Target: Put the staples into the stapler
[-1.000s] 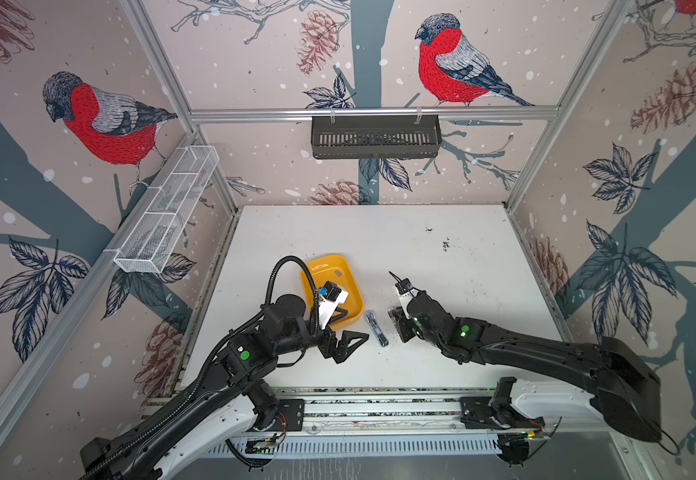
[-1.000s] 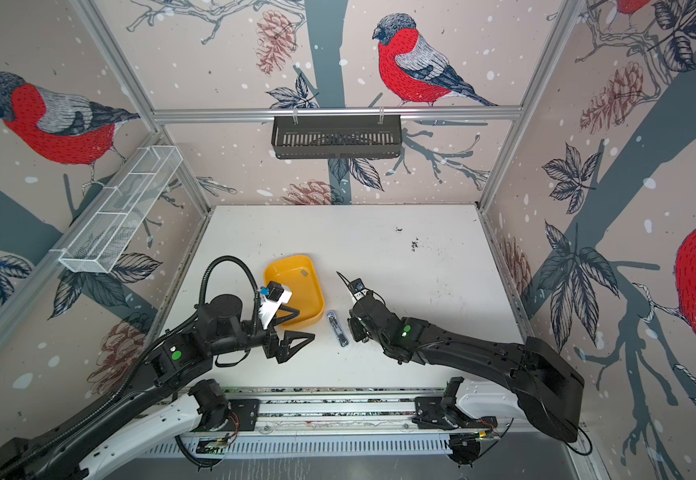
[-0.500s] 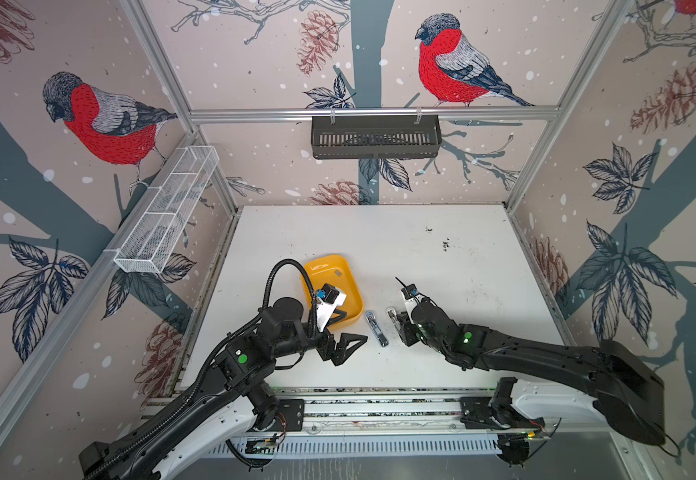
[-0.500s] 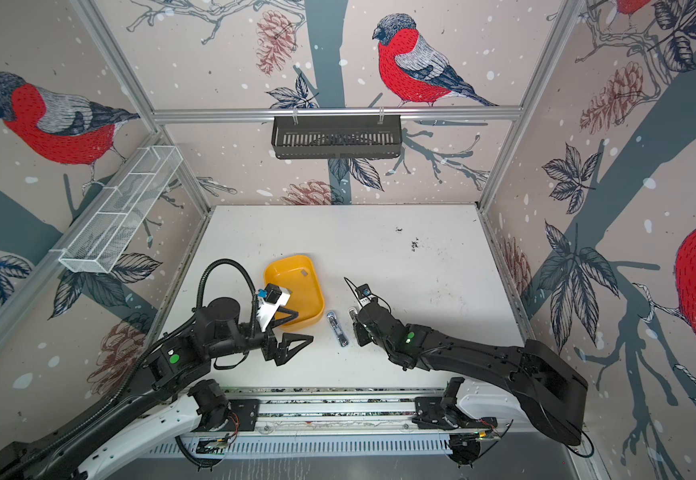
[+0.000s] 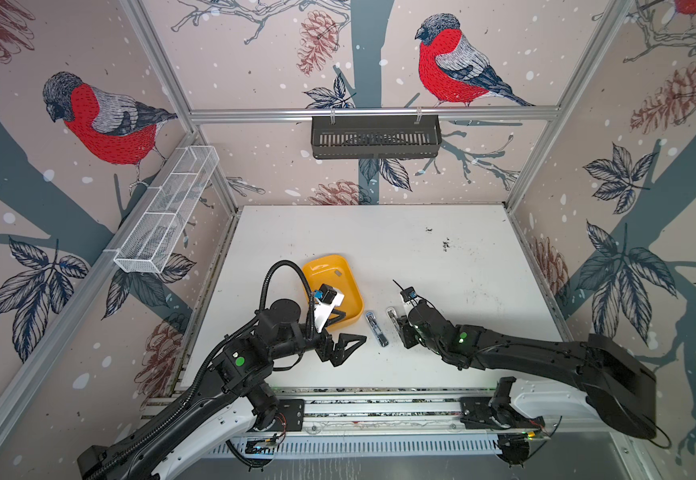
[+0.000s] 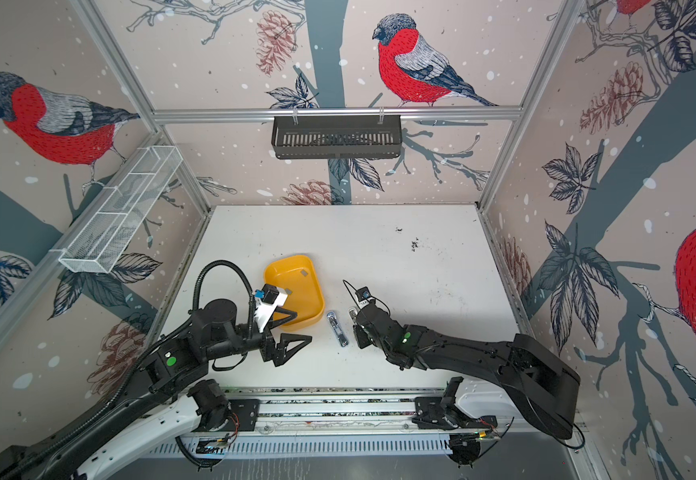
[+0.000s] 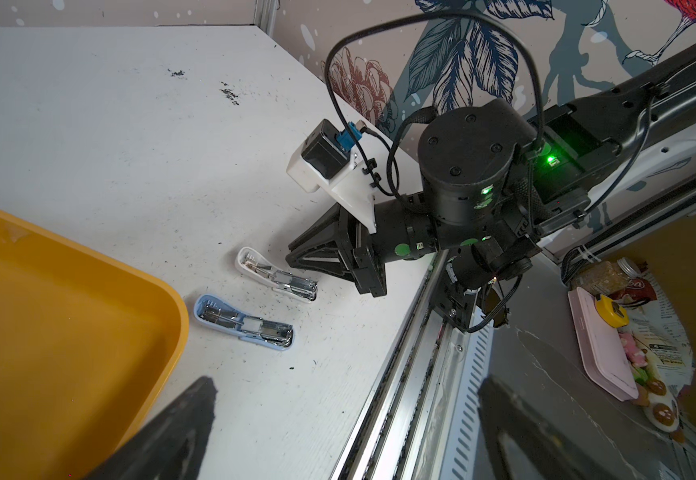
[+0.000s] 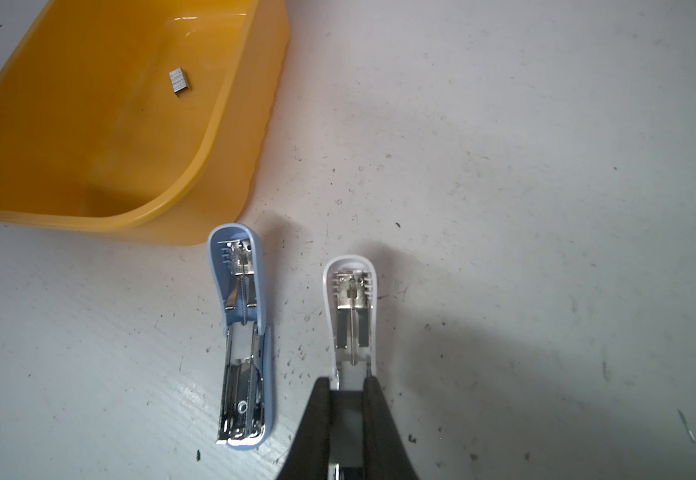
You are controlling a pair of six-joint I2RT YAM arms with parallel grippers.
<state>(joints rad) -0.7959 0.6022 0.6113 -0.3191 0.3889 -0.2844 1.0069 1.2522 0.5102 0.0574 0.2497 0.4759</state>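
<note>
A short grey strip of staples [image 8: 180,84] lies on the floor of the yellow tray [image 8: 250,124], towards its far end, left of centre on the white tabletop [image 5: 379,249]. Nothing is touching the strip.

Two small staplers lie folded open and flat, side by side and apart, just right of the tray's near right corner. The blue stapler [image 8: 242,332] is on the left and the white stapler [image 8: 350,307] on the right. Their metal staple channels face up.

The right end effector [image 8: 348,386] is narrow, closed on another short grey strip of staples, just above the white stapler.

The left end effector [image 5: 352,326] hangs with its jaws wide and holds nothing. It is at the tray's near edge, left of the blue stapler.

Dark specks dot the tabletop around the staplers.
</note>
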